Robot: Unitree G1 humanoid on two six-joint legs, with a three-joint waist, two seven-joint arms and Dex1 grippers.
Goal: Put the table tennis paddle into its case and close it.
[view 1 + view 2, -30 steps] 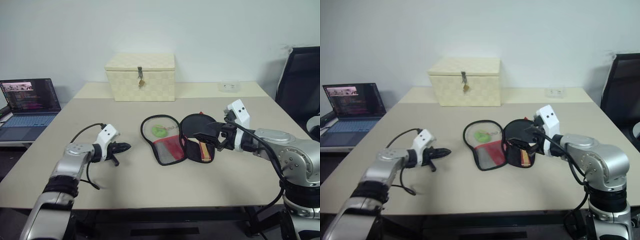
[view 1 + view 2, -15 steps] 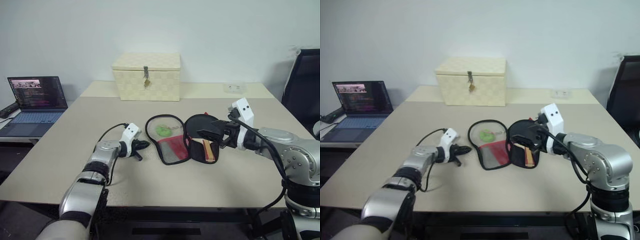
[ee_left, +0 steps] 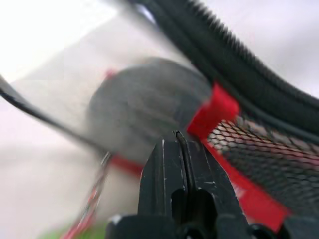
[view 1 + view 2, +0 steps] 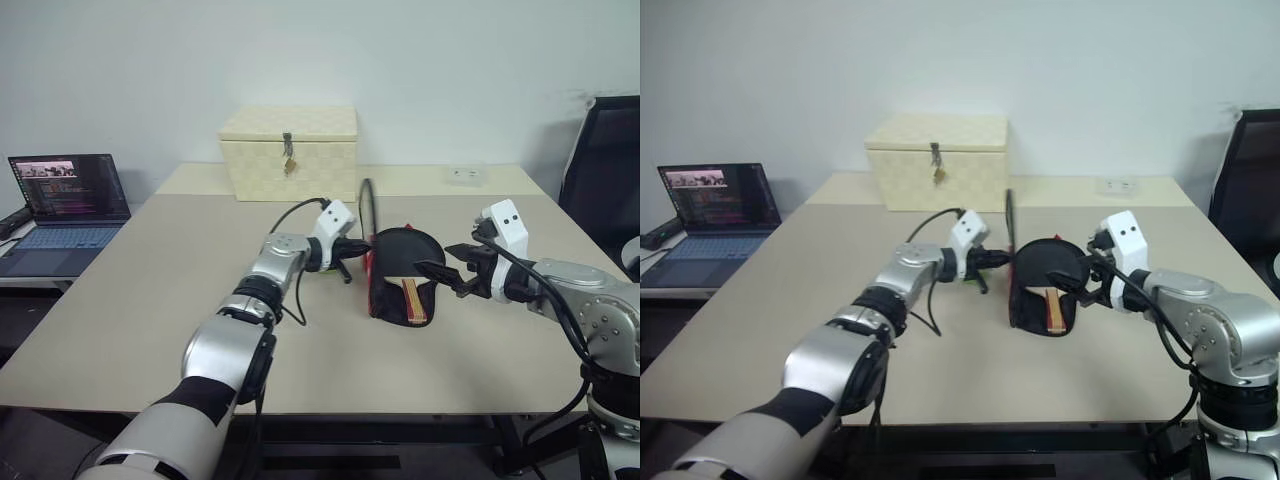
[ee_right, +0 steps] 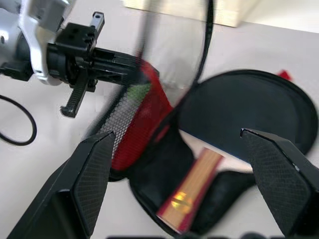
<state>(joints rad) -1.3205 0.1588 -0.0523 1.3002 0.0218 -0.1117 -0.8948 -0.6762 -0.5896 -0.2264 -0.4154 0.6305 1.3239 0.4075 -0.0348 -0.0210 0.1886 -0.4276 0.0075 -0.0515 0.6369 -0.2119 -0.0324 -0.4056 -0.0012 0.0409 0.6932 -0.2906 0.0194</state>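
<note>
Black-faced, wooden-handled table tennis paddle (image 4: 403, 268) lies inside soft black zip case (image 4: 395, 300); left gripper (image 4: 352, 247), jaws together, props mesh lid upright; right gripper (image 4: 432, 270) gapes beside it; folding, zipping remain.

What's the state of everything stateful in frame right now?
case: unzipped, flap raised on edge
table tennis paddle: lying inside the case's lower half, handle toward the robot
left gripper: fingers shut, against the raised flap
right gripper: fingers open, holding nothing, just beside the case
woven box: lid shut, latch down
laptop: open, screen on
</note>
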